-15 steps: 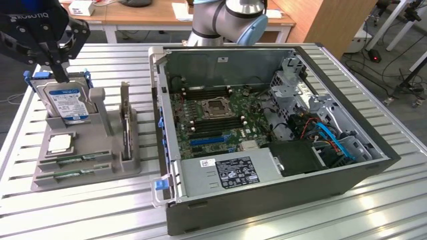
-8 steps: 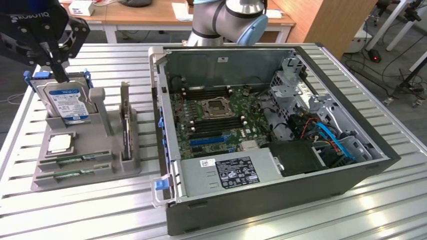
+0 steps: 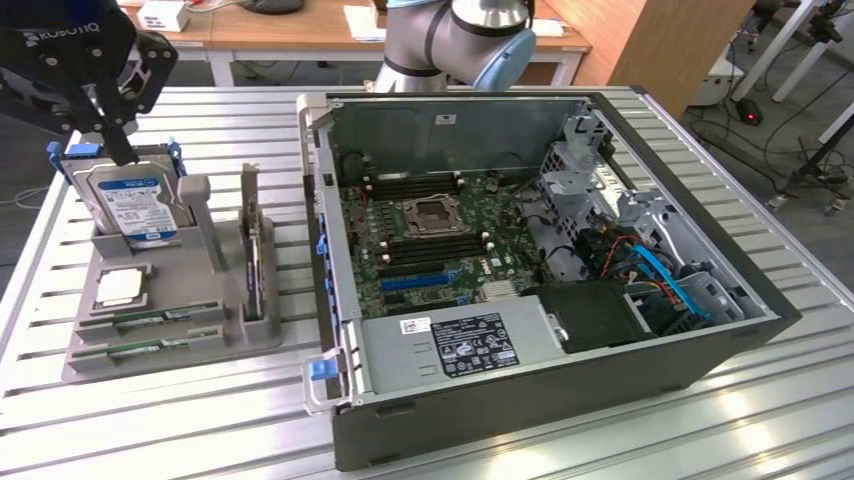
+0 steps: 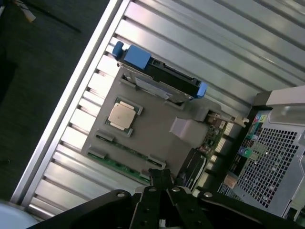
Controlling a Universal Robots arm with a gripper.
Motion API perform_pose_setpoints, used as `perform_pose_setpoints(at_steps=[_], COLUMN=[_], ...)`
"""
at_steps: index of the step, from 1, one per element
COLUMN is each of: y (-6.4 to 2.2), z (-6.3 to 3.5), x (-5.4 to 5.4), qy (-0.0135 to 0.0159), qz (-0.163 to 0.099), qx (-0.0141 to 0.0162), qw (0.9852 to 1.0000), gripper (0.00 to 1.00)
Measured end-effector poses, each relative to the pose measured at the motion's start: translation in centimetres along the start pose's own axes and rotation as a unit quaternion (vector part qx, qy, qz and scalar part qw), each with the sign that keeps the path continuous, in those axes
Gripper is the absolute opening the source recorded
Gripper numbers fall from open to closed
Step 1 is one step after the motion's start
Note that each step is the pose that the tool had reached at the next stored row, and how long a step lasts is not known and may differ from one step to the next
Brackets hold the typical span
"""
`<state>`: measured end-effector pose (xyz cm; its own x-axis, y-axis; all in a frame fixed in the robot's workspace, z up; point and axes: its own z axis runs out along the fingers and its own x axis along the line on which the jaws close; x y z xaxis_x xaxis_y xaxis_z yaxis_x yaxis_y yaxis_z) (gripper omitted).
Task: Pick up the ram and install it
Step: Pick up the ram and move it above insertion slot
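Ram (image 3: 134, 348) (image 4: 121, 167) lay flat in the outermost slot of the grey holder (image 3: 200, 330) (image 4: 152, 129) on the bench (image 3: 40, 400), well below the tool (image 3: 118, 150) (image 4: 161, 176) and apart from it; a second green stick (image 3: 150, 320) lay in the neighbouring slot, on the side nearer the tool; a square processor (image 3: 120, 288) (image 4: 122, 115) sat between that stick and the blue-labelled hard drive (image 3: 134, 205); the drive stood upright at the holder's end, off to one side of the tool, whose tips hung above the holder; the tool's fingers were drawn together and held nothing; the open computer case (image 3: 747, 340) stood off to the exterior view's right of the tool, with its motherboard (image 3: 427, 225) exposed and a power supply (image 3: 454, 345) at the near end.
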<state>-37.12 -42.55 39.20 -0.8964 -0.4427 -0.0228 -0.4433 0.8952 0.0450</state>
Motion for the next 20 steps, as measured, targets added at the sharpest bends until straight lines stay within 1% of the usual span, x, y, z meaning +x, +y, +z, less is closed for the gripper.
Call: perform_pose_setpoints(at_steps=[2,5,8,10,12,14,15,18,20], y=[0.0,0.0,0.0,0.0,0.0,0.0,0.0,0.0,0.0], z=[0.0,0.01,0.01,0.02,0.02,0.03,0.03,0.04,0.05], x=[0.0,0.0,0.0,0.0,0.0,0.0,0.0,0.0,0.0], qy=[0.0008,0.0021,0.0033,0.0041,0.0049,0.0057,0.0064,0.0076,0.0084], qz=[-0.018,-0.045,-0.072,-0.091,-0.109,-0.127,-0.142,-0.169,-0.187], qx=[-0.0004,-0.001,-0.0016,-0.0021,-0.0025,-0.0029,-0.0032,-0.0038,-0.0043], qw=[0.9998,0.999,0.9974,0.9959,0.994,0.9919,0.9899,0.9857,0.9823], gripper=[0.09,0.09,0.09,0.09,0.09,0.09,0.09,0.09,0.09])
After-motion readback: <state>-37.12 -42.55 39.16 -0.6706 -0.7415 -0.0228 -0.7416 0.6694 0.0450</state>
